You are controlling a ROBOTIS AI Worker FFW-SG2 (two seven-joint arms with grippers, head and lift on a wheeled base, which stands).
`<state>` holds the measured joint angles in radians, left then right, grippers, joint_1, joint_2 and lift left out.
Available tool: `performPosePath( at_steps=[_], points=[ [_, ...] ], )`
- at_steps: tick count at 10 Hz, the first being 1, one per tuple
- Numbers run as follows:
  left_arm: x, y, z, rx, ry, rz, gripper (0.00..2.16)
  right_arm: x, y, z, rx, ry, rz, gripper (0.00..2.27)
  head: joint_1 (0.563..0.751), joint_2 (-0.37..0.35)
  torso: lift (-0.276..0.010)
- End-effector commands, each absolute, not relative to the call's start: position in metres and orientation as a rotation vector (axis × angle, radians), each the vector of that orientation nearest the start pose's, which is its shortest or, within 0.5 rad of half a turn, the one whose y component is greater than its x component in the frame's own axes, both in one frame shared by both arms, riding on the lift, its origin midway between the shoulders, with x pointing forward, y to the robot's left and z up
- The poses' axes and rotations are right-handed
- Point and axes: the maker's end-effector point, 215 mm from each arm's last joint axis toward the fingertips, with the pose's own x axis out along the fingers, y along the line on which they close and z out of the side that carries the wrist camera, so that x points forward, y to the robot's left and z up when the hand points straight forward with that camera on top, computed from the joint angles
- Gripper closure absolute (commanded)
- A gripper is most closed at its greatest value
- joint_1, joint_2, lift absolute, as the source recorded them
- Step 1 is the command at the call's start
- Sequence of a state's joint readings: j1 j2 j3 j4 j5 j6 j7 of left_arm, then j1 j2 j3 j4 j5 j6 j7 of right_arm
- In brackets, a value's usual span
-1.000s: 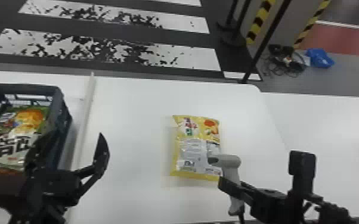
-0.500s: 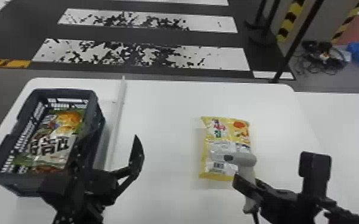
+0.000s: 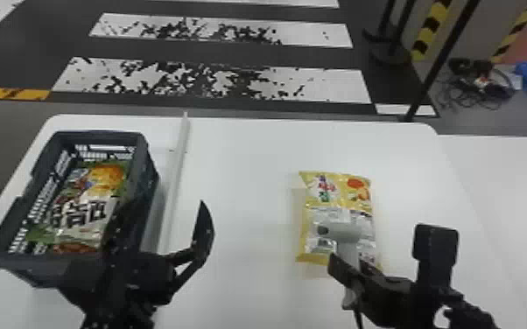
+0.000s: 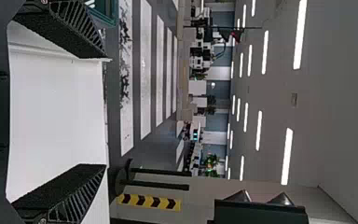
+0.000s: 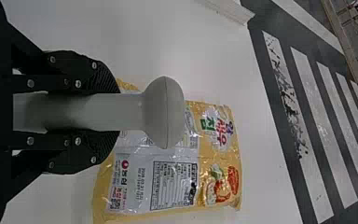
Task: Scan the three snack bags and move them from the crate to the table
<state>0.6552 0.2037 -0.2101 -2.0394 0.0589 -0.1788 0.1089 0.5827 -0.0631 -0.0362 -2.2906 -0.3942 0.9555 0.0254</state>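
Snack bag [image 3: 335,211], right of crate [image 3: 100,134] | looks light, soft, crushable | pinch one edge gently | left claw [image 4: 105,111] wide; right claw [image 5: 116,111] holding scanner [image 5: 162,112]

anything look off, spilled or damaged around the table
Nothing on the table looks spilled or damaged. On the floor beyond it, cables lie in an untidy tangle, and the white stripes are blotched with black, as if worn.
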Motion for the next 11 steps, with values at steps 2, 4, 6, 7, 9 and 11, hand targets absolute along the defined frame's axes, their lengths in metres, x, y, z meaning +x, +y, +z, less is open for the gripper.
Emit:
performPosePath(
  at_steps=[2,4,6,7,9,11],
  points=[
    [0.38,0.156,-0.361,-0.023,0.034,-0.167,0.03,0.32,-0.152,-0.493,0.271,0.831,0.207,2.24,0.695,-0.005,-0.062],
    [0.38,0.156,-0.36,-0.024,0.032,-0.168,0.03,0.321,-0.149,-0.5,0.249,0.836,0.206,2.24,0.695,0.004,-0.062],
    [0.38,0.156,-0.361,-0.024,0.035,-0.169,0.03,0.325,-0.147,-0.514,0.224,0.846,0.198,2.24,0.695,0.011,-0.062],
    [0.379,0.157,-0.362,-0.022,0.036,-0.169,0.03,0.325,-0.144,-0.517,0.226,0.851,0.202,2.24,0.695,0.014,-0.062],
    [0.378,0.158,-0.362,-0.021,0.037,-0.166,0.03,0.325,-0.146,-0.518,0.225,0.854,0.201,2.24,0.695,0.021,-0.062],
    [0.377,0.158,-0.359,-0.025,0.027,-0.167,0.03,0.324,-0.148,-0.515,0.242,0.846,0.208,2.24,0.695,0.02,-0.062]
  ],
)
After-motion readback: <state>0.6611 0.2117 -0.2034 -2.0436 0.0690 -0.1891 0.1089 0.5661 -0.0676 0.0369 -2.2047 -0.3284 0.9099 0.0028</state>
